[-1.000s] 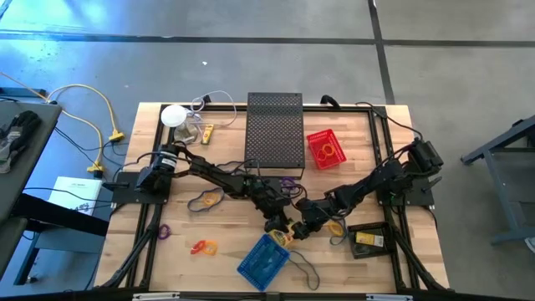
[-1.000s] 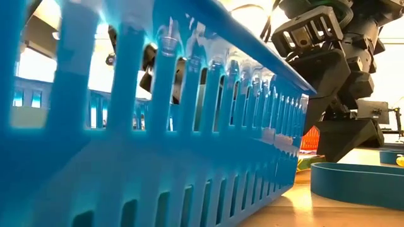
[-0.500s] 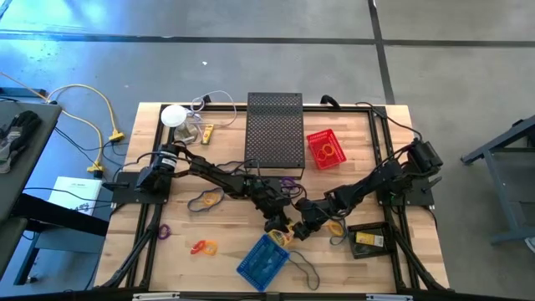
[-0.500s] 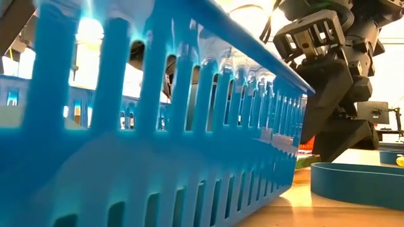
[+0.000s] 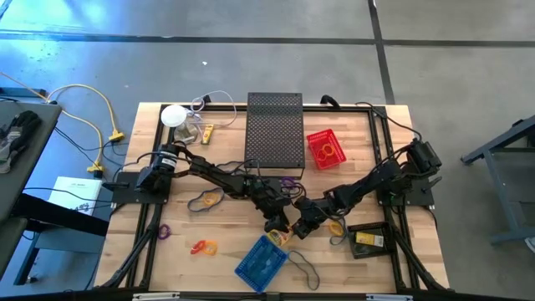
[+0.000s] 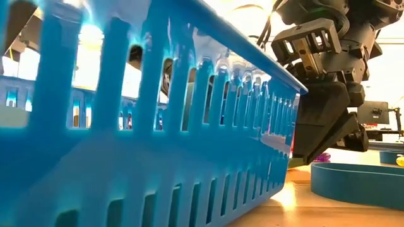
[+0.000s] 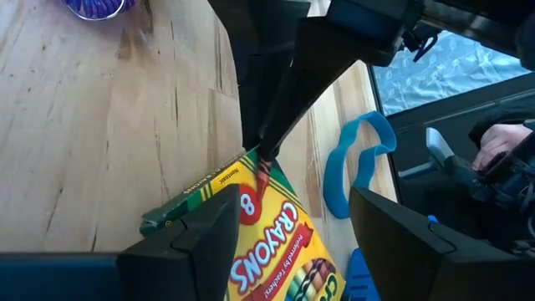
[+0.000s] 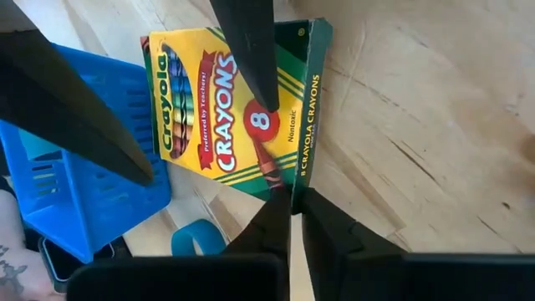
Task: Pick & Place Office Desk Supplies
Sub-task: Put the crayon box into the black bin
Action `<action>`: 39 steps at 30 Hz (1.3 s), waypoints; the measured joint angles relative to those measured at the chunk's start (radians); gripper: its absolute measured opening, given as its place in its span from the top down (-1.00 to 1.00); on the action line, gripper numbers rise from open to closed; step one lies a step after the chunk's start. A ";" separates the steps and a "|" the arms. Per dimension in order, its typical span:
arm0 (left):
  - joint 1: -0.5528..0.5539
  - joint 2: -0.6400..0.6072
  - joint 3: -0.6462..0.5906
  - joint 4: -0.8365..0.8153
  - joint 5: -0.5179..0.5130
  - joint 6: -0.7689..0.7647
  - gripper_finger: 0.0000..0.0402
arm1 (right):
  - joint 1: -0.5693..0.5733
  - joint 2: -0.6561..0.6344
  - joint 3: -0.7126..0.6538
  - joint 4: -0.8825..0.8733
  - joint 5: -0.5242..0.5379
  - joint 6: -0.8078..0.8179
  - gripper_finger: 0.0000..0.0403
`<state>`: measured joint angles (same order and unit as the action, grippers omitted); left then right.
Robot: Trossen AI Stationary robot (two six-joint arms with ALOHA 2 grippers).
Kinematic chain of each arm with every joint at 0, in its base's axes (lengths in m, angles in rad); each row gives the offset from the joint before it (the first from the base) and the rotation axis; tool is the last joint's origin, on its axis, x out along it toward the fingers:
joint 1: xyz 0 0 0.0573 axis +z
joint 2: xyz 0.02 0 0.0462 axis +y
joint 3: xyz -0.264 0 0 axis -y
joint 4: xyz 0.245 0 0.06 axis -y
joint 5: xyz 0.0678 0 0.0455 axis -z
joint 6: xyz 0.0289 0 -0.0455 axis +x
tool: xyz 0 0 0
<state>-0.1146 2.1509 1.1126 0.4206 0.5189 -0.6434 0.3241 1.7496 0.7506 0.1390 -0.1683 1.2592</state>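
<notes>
1. High view: the left claw (image 5: 276,226) and the right claw (image 5: 298,227) meet at the middle of the desk (image 5: 180,267), just in front of the black mesh box (image 5: 276,130). Between them lies the crayon box (image 5: 282,237), beside the blue basket (image 5: 263,261). A purple rubber band (image 5: 163,230) and an orange rubber band (image 5: 201,247) lie well apart on the left side. The red basket (image 5: 326,149) stands by the mesh box.
2. Low view: the blue basket's slotted wall (image 6: 158,145) fills most of the front. A dark arm (image 6: 322,120) hangs beside it; which arm it is cannot be told. A blue loop (image 6: 360,180) lies on the desk below it.
3. Left wrist view: the left claw is spread wide, with one finger on each side of the yellow-and-green crayon box. The right claw's narrow tip meets the box's upper edge.
4. Right wrist view: the right claw's fingers are pressed nearly together, pinching the thin green edge of the crayon box. Whether the box is off the desk cannot be told.
</notes>
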 joint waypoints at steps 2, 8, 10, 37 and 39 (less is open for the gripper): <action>0.000 0.000 0.000 0.000 0.000 0.000 -0.09 | 0.000 0.000 0.000 0.000 -0.001 -0.001 0.96; 0.013 -0.008 -0.002 0.014 0.005 -0.004 -0.09 | 0.000 -0.001 0.000 -0.007 0.012 -0.025 0.98; 0.024 -0.021 -0.003 0.028 0.018 -0.005 -0.09 | 0.000 -0.001 0.001 -0.007 0.020 -0.030 0.98; 0.152 -0.235 -0.004 -0.168 0.127 0.149 -0.09 | 0.035 -0.101 0.002 -0.137 0.143 -0.086 0.99; 0.152 -0.235 -0.004 -0.189 0.116 0.166 -0.09 | 0.036 -0.122 0.002 -0.155 0.162 -0.092 0.99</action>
<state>0.0372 1.9160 1.1084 0.2312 0.6345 -0.4773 0.3603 1.6273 0.7525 -0.0159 -0.0059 1.1670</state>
